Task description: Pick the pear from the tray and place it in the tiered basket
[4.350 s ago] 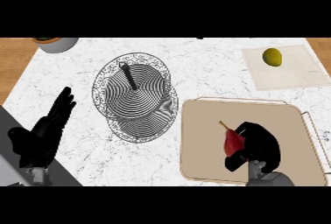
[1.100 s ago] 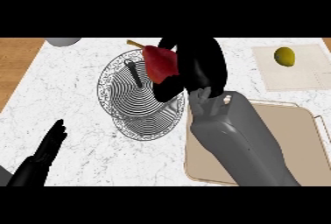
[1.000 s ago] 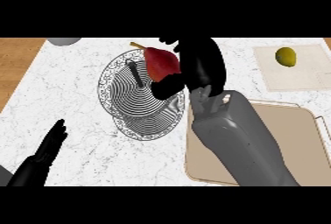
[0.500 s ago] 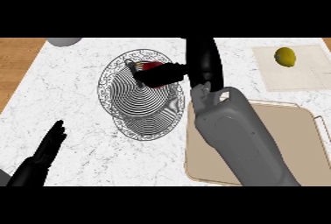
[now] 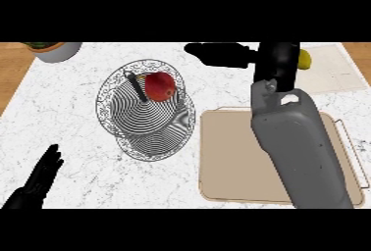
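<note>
Right hand (image 5: 221, 53) released, fingers spread just right of black wire tiered basket (image 5: 116, 122) holding red pear (image 5: 161, 86): smooth, firm, light, rolls easily; best gripped around belly.

Only 1 view is showing, the head view; it is looking steeply down from above the counter (image 5: 65, 122); it is sitting fairly close, taking in the tiered basket (image 5: 145, 115) at centre-left and the tray (image 5: 232, 162) at lower right; both forearms are entering from the lower edge.
</note>
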Robot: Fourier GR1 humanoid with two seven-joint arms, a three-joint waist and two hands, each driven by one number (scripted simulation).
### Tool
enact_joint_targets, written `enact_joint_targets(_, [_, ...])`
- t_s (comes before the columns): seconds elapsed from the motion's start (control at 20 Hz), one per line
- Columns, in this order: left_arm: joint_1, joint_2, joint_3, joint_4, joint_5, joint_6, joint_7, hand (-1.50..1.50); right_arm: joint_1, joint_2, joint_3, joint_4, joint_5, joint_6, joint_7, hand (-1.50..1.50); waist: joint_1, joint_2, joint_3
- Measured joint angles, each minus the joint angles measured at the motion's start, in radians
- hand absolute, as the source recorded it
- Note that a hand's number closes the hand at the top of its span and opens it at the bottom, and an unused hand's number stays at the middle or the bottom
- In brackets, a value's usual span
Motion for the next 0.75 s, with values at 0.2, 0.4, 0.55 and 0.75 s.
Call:
enact_joint_targets(0.2, [0.024, 0.001, 0.012, -0.004, 0.007, 0.008, -0.001, 0.0, 0.062, -0.067, -0.077, -0.084, -0.033, 0.014, 0.018, -1.5, -0.031, -0.006, 0.001])
enact_joint_targets(0.4, [0.046, -0.001, 0.025, -0.013, 0.012, 0.01, -0.001, 0.0, 0.145, -0.148, -0.155, -0.193, -0.112, 0.062, 0.028, -1.5, -0.055, -0.01, 0.0])
enact_joint_targets(0.55, [0.062, -0.002, 0.034, -0.019, 0.017, 0.01, 0.002, 0.0, 0.221, -0.213, -0.213, -0.27, -0.193, 0.122, 0.024, -1.5, -0.072, -0.011, -0.001])
enact_joint_targets(0.75, [0.073, -0.006, 0.046, -0.028, 0.023, 0.007, 0.001, 0.0, 0.315, -0.294, -0.307, -0.361, -0.333, 0.22, 0.008, -1.5, -0.081, -0.011, -0.004])
